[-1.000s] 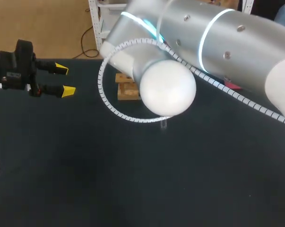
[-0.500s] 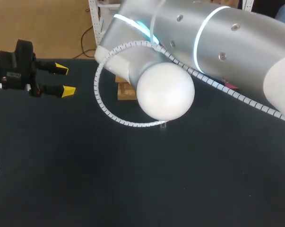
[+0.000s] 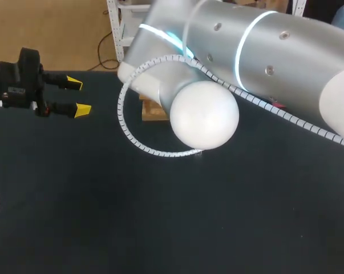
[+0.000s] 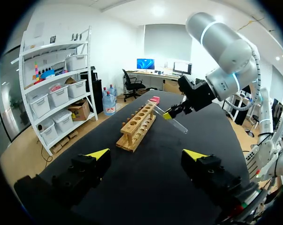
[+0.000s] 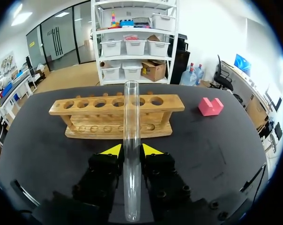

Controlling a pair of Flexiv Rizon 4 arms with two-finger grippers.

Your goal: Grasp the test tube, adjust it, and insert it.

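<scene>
A clear glass test tube (image 5: 131, 140) stands clamped between the yellow tips of my right gripper (image 5: 131, 150), its open end pointing toward the wooden rack (image 5: 117, 115) just ahead. In the left wrist view the right gripper (image 4: 167, 115) holds the tube (image 4: 178, 123) slanted in the air beside the rack (image 4: 139, 126). The rack has a row of several empty holes. In the head view my right arm covers most of the rack (image 3: 152, 111). My left gripper (image 3: 77, 96) hovers open and empty at the table's far left, well away from the rack.
A small pink block (image 5: 210, 106) lies on the black table (image 3: 103, 217) beyond the rack's far end. My right arm's elbow and its white spiral cable (image 3: 126, 123) hang over the table's middle.
My right arm has shifted slightly over the rack with the tube still in its gripper. The left arm has stayed where it was.
</scene>
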